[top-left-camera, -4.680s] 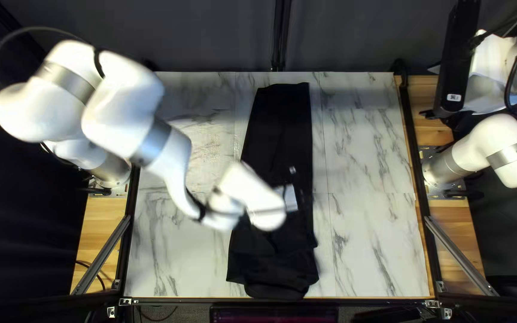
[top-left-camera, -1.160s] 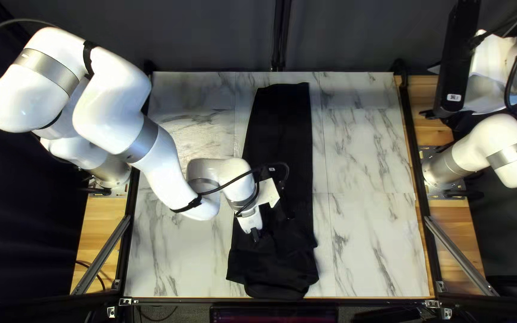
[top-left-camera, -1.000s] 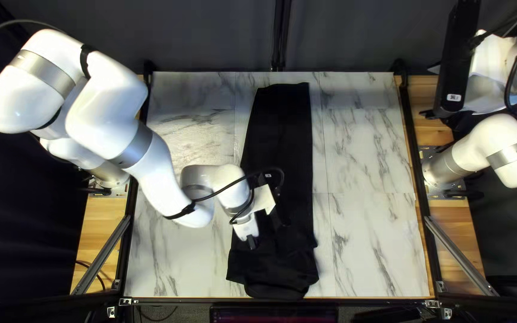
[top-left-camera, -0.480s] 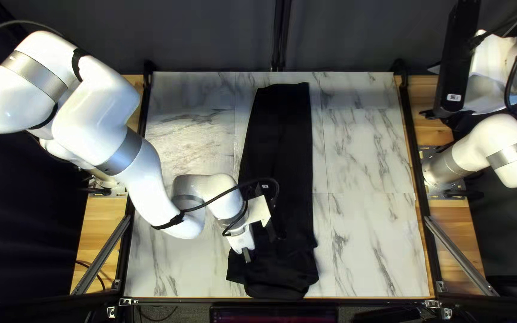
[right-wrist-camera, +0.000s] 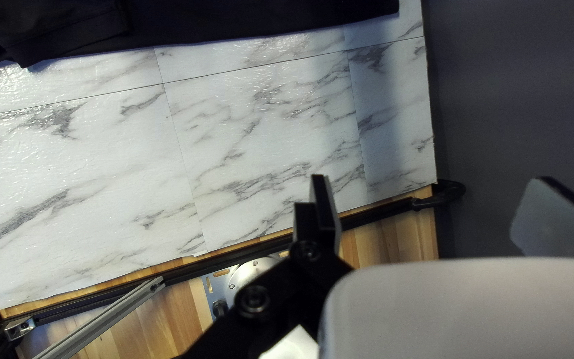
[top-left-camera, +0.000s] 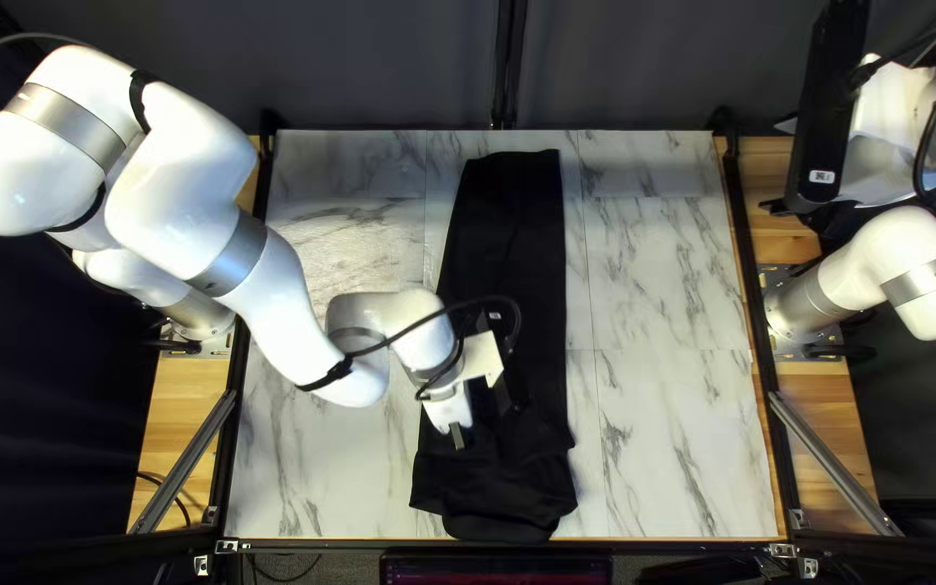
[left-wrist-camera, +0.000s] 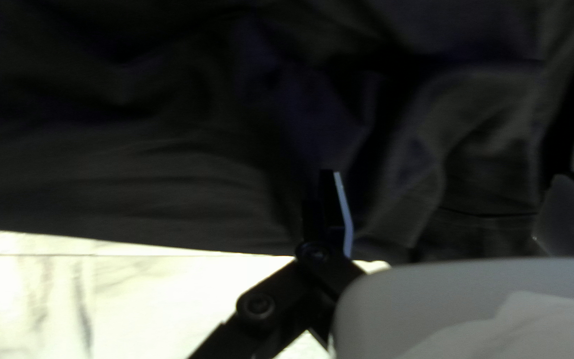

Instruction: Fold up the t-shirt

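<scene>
Left claw (top-left-camera: pixel 479 426) and right claw (top-left-camera: pixel 779 165), fingers apart, black shirt (top-left-camera: pixel 506 260) on marbled tabletop (top-left-camera: pixel 663 303), dark curtain (top-left-camera: pixel 620 65) behind.

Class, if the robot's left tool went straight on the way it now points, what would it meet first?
Most likely the black cloth garment, whose fabric lies ahead of the left tool and its parted fingers. How much gap remains is unclear from this view.

Shirt (top-left-camera: pixel 514 249): solid black; folds seen dimly in left wrist view, perhaps tinged purple. Tabletop (top-left-camera: pixel 668 271): white marble pattern, streaky grey veins. Arms (top-left-camera: pixel 181 195): glossy white, silver-grey bands. Side boards (top-left-camera: pixel 189 385): honey-brown, striped grain. Curtain (top-left-camera: pixel 371 76): charcoal grey.
</scene>
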You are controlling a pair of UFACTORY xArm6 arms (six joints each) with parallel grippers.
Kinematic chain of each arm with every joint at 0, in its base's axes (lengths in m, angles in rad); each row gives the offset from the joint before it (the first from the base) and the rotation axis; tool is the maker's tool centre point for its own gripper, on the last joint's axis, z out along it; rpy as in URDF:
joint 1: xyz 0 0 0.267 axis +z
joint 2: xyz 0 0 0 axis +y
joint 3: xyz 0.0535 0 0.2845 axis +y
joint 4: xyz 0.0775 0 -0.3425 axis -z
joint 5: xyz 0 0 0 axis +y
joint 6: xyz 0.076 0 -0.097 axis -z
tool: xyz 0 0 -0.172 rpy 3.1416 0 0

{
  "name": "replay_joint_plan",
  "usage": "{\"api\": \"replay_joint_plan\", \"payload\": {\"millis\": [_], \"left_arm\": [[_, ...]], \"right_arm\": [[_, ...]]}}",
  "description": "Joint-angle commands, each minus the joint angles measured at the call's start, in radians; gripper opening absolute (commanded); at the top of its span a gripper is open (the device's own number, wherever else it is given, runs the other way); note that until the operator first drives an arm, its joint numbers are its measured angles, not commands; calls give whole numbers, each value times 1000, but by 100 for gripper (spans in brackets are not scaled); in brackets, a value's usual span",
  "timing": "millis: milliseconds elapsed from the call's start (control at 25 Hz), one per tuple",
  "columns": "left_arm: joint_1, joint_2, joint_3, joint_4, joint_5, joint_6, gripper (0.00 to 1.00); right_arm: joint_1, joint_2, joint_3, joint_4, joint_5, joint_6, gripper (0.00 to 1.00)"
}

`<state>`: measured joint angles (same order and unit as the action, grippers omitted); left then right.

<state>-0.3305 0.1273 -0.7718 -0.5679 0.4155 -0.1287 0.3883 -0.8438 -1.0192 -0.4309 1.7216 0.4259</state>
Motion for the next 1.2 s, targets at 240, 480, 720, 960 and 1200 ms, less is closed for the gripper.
{"api": "replay_joint_plan", "payload": {"millis": [240, 480, 720, 960, 1200], "left_arm": [[-29, 136, -108, -212, -4, 136, 96], [-21, 166, -143, -263, 40, 181, 95], [-4, 148, -119, -280, 41, 205, 94], [18, 63, -64, -129, 45, 103, 95], [34, 116, -89, -129, 40, 128, 95]], "right_arm": [[0, 0, 0, 0, 0, 0, 100], [0, 0, 0, 0, 0, 0, 100], [0, 0, 0, 0, 0, 0, 100], [0, 0, 0, 0, 0, 0, 100], [0, 0, 0, 0, 0, 0, 100]]}}
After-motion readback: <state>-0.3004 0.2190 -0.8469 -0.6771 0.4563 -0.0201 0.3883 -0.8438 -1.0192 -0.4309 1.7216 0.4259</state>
